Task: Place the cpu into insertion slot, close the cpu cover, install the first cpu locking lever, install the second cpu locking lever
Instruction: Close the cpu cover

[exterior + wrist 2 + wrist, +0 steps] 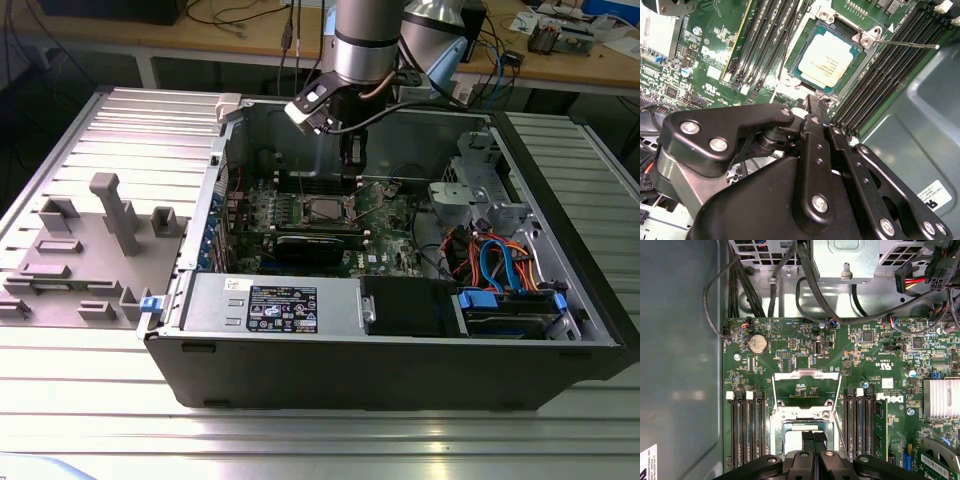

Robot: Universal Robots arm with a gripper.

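Exterior view: my gripper [352,168] is down inside the open computer case [400,370]. It hangs right over the insertion slot [325,208] on the green board, just beyond the black graphics card [315,245].

Second wrist view: the cpu [827,59] lies flat in the insertion slot, pale face up, uncovered. My gripper is clenched: 2 fingers [813,117] pressed together, nothing between them. The tip is at the slot's edge; cannot tell if it touches. 1 cpu locking lever [905,44], a thin silver rod, sticks out from the slot's corner across the memory slots [900,65].

First wrist view: the cpu cover [807,374] is swung open off the slot, green board showing through its window. My closed fingers sit just in front of its hinge side, over the cpu.
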